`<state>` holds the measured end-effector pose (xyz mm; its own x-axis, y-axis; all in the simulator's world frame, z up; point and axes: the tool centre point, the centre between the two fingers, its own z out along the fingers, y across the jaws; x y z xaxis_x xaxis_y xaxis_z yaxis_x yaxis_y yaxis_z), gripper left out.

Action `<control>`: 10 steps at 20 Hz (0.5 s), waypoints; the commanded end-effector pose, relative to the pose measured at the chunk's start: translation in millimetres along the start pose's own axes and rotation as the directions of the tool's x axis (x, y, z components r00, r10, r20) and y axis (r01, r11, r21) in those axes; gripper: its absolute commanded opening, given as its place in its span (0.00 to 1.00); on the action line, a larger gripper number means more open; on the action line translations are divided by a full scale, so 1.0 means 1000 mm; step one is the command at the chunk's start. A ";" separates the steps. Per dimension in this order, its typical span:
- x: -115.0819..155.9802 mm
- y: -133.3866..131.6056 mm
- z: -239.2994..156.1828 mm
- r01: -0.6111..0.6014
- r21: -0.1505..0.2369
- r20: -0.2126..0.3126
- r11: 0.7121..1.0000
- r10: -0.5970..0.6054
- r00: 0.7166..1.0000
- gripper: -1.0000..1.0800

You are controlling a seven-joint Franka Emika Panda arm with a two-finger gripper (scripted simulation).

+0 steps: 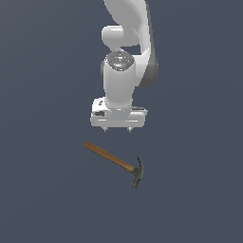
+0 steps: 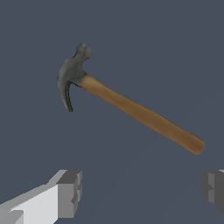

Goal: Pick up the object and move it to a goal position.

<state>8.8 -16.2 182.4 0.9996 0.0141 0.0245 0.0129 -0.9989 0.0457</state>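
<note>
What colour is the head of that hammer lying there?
Dark grey, like metal. The hammer head shows best in the wrist view; its handle is brown wood.

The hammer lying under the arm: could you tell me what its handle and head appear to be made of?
The hammer's handle looks like wood: warm brown, matte, with a faint lengthwise streak. The head looks like metal, probably steel: dark grey with a dull sheen on the curved claw. Being a simulator render, both are judged by colour and shading only.
</note>
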 end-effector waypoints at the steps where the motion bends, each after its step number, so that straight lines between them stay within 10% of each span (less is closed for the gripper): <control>1: 0.000 0.000 0.000 0.000 0.000 0.000 1.000 0.000 1.000 0.96; 10: -0.001 -0.031 -0.005 0.055 0.026 -0.007 0.998 -0.055 0.998 0.96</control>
<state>7.6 9.5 184.8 0.9978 0.0609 0.0278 0.0602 -0.9979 0.0250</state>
